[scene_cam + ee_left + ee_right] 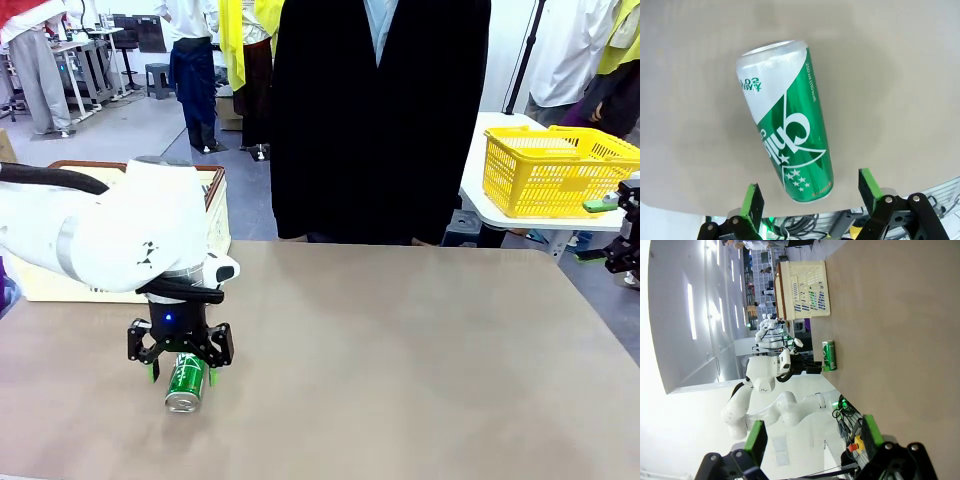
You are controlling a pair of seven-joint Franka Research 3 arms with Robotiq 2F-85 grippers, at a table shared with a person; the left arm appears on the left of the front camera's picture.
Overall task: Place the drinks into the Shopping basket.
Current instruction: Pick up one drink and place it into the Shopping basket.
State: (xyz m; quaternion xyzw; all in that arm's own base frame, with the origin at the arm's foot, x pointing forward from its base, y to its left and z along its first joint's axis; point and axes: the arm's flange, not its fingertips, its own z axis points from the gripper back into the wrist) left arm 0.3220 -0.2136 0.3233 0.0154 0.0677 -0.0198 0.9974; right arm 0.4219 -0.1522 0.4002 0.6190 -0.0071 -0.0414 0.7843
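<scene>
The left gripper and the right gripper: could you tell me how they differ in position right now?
The left gripper hangs low over the green can, which lies on the table; the right gripper sits off the table's right edge, near the yellow basket. Both are open, holding nothing.

can [187, 381] on table [400, 350], beneath claw [180, 362]

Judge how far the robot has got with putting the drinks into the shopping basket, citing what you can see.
Done: nothing visible yet; the green can lies on its side on the table, outside the shopping basket. In hand: the left gripper is over the can with jaws open either side, not closed on it. The right gripper is open, away from it. Left: gripping, carrying, placing.
</scene>
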